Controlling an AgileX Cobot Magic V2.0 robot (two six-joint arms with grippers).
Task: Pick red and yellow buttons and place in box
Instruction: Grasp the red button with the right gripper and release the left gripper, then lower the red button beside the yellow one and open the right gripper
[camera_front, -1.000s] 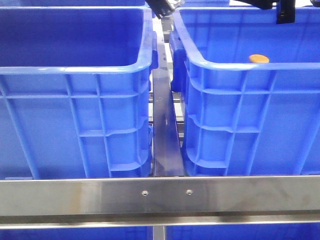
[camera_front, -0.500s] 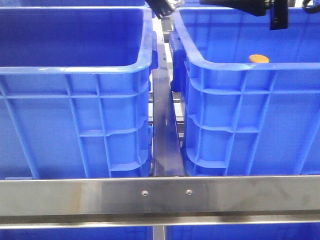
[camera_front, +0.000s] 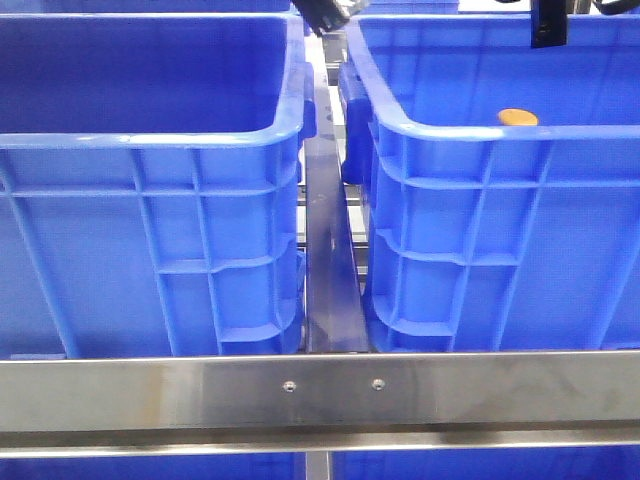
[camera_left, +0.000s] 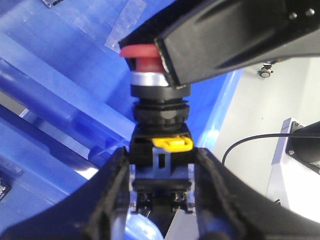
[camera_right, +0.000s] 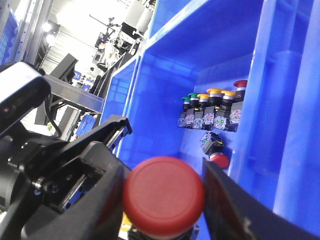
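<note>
A red button (camera_left: 141, 52), a red mushroom cap on a black switch body with a yellow clip, is held between both grippers. My left gripper (camera_left: 161, 167) is shut on the switch body. My right gripper (camera_right: 163, 197) is shut on the red cap (camera_right: 164, 192); its finger (camera_left: 225, 40) covers part of the cap. An orange-yellow button (camera_front: 517, 117) shows inside the right blue crate (camera_front: 480, 135). The left blue crate (camera_front: 150, 135) stands beside it. In the front view only small black parts of the left gripper (camera_front: 322, 15) and the right gripper (camera_front: 547, 25) show at the top edge.
A row of green, yellow and red buttons (camera_right: 210, 107) stands along the crate's wall, with one more red button (camera_right: 218, 160) lying nearby. A steel rail (camera_front: 320, 390) runs across in front of the crates. A dark bar (camera_front: 328, 260) fills the gap between them.
In the front view the right arm has moved left and up; most of it has left the top edge. The crates and the orange-yellow button have not moved.
</note>
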